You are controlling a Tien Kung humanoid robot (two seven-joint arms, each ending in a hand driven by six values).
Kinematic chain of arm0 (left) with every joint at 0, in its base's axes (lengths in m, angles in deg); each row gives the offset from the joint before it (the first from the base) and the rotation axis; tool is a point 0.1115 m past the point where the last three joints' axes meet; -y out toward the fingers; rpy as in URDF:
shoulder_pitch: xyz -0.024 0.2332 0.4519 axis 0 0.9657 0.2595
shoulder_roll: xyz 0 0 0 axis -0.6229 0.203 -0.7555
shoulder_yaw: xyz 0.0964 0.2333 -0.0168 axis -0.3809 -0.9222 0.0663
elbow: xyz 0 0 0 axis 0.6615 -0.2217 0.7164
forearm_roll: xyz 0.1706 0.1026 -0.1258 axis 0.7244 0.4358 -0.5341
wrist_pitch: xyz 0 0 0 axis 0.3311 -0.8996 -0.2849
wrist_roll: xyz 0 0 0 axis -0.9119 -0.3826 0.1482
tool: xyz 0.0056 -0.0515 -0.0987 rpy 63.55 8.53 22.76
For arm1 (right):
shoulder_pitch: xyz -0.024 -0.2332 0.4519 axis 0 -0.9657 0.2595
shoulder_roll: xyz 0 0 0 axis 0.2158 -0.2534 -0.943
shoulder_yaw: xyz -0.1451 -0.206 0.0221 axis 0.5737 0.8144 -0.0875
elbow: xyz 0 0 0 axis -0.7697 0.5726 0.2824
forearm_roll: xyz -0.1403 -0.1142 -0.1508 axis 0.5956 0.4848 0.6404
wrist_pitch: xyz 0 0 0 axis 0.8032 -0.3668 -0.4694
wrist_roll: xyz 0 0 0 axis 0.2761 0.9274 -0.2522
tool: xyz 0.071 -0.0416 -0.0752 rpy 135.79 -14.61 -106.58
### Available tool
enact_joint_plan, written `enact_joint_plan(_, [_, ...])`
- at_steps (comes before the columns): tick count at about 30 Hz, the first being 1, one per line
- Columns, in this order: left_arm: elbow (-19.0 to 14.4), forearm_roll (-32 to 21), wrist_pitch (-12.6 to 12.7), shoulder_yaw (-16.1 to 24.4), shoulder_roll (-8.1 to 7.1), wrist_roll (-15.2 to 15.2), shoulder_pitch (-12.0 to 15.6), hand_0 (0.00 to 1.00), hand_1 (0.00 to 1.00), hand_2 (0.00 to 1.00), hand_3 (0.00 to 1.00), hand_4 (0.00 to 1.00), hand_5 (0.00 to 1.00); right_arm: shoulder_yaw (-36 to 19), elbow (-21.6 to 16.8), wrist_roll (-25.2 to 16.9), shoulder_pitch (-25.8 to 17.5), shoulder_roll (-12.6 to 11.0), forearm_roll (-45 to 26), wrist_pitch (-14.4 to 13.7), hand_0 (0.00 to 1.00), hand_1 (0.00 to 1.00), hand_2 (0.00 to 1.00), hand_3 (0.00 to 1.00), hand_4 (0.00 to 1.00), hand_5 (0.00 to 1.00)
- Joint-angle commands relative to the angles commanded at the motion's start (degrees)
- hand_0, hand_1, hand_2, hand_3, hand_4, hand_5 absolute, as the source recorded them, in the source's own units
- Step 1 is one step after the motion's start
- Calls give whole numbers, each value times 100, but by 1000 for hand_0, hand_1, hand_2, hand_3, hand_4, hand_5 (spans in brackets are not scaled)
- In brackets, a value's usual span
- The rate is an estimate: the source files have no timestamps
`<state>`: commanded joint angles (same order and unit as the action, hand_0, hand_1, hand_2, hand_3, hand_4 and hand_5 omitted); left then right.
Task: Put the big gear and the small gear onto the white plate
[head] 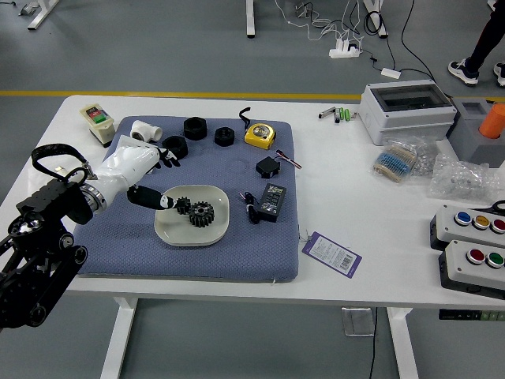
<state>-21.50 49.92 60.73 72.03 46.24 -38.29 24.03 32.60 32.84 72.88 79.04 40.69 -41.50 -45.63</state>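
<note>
Both gears on the plate (193, 238), placing looks finished; step in hand is getting the arm away. Small gear (183, 206) sits at the plate's left side, big gear (203, 213) nearer the middle. They're side by side, close; can't tell from here if the teeth touch. Plate lies flat on the blue mat (245, 257).

Left hand (126, 175) is open, nothing in it. One long dark finger (148, 197) points over the plate's left rim, tip just beside the small gear; contact or small gap, can't tell. The other fingers reach out above the mat, close to the black ring (175, 147) nearest them. No right hand to be seen.

Next move, I'd say: lift that low finger up first, then back off to the left. Keep the fingers spread, no closing. Main risk is the tip catching the small gear or the rim and dragging it sideways; swinging out low could also clip the ring or the white pipe (146, 131). No regrasp needed, as I judge it; both gears look well inside the rim. After that, just park the arm.

Person (483, 46) at the far right, only legs and shoes in sight, well apart from the plate.
</note>
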Motion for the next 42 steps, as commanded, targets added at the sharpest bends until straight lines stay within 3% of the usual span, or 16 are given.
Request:
enact_joint_plan(2, [9,-134,29,56,5,36,35,625,741,798,749,998,442,6,1,-1,1,1,-4,2,698,708,737,563,790,642])
enact_joint_plan(3, [9,-210,39,84,6,57,53,671,782,869,771,998,419,11,1,-1,2,1,-4,3,699,708,737,563,789,642])
enact_joint_plan(9, [64,-1341,-118,474,75,90,294,671,782,869,771,998,419,18,2,-9,16,-1,-3,13,699,708,737,563,789,642])
enact_joint_plan(10, [39,-1601,-115,583,117,77,376,737,821,893,765,976,386,12,2,-10,16,-2,0,16,697,708,737,562,789,644])
enact_joint_plan(15, [-134,-2771,63,1013,364,122,722,737,821,893,765,976,386,-18,-1,-6,15,2,41,24,697,708,737,562,789,644])
enact_joint_plan(16, [-154,-3031,95,1052,396,139,763,802,892,933,792,875,409,-24,-2,-5,12,4,46,25,697,708,736,562,789,643])
enact_joint_plan(21, [-112,-4252,291,1196,598,88,990,802,892,933,792,875,409,36,4,3,-2,24,30,33,697,708,736,562,789,643])
enact_joint_plan(22, [-121,-4476,318,1216,625,86,1036,850,925,970,836,878,496,31,4,2,-8,26,25,33,697,708,736,562,790,643])
enact_joint_plan(27, [-242,-5667,167,1366,715,169,1213,850,925,970,836,878,496,29,2,3,-30,29,36,33,697,708,736,562,790,643])
enact_joint_plan(28, [-257,-5928,131,1381,724,172,1228,871,954,998,900,895,606,30,2,3,-32,29,38,33,696,706,736,563,789,642])
enact_joint_plan(30, [-311,-6408,7,1424,758,164,1271,871,954,998,900,895,606,34,3,3,-41,31,43,38,696,706,736,563,789,642])
enact_joint_plan(33, [-384,-6817,-155,1499,804,148,1335,871,954,998,900,895,606,40,3,4,-47,32,51,43,696,706,736,563,789,642])
enact_joint_plan(34, [-412,-6913,-236,1546,829,131,1374,848,930,998,912,909,706,42,3,3,-51,34,50,43,696,707,736,563,789,642])
enact_joint_plan(42, [-565,-7028,-527,1797,931,-29,1629,826,897,955,876,915,730,62,0,-11,-62,40,43,42,696,708,736,562,788,641])
